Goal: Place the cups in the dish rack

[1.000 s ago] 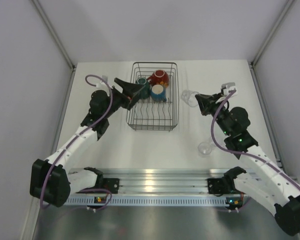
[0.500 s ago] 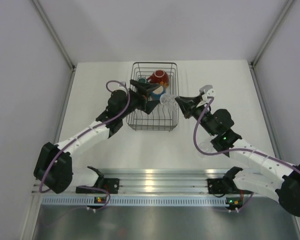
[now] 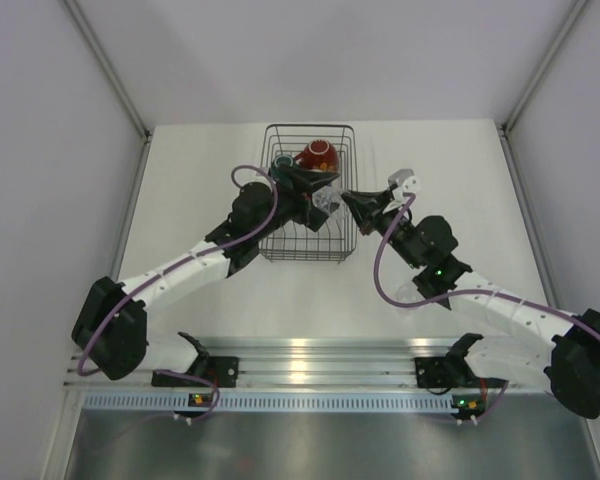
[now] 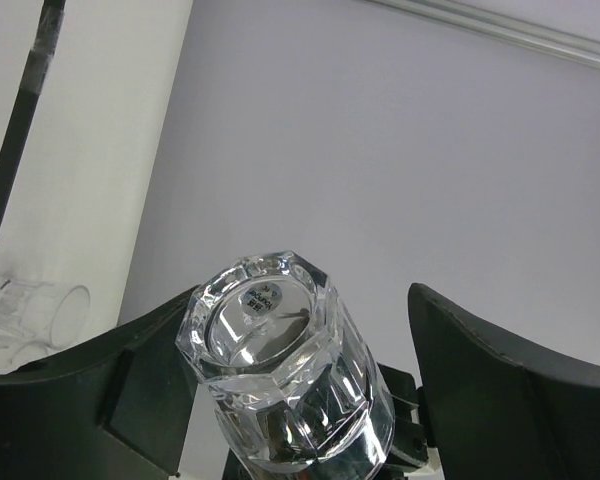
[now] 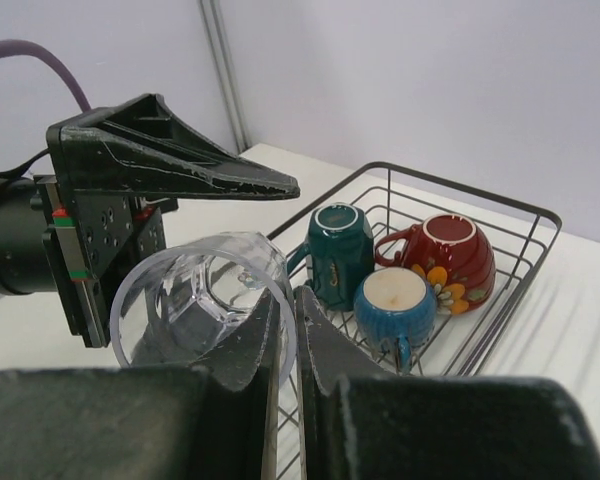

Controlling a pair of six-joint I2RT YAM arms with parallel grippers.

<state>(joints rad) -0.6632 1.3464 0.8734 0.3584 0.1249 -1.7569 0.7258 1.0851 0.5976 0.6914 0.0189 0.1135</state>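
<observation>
Glass (image 4: 280, 370) pinched in right gripper (image 5: 287, 310) has moved between spread fingers of left gripper (image 4: 305, 295).

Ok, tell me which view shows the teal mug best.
Right wrist: the teal mug sits in the dish rack, its base and handle in plain sight. Top external shows only a small teal patch beside the left fingers. Left wrist misses it.
</observation>
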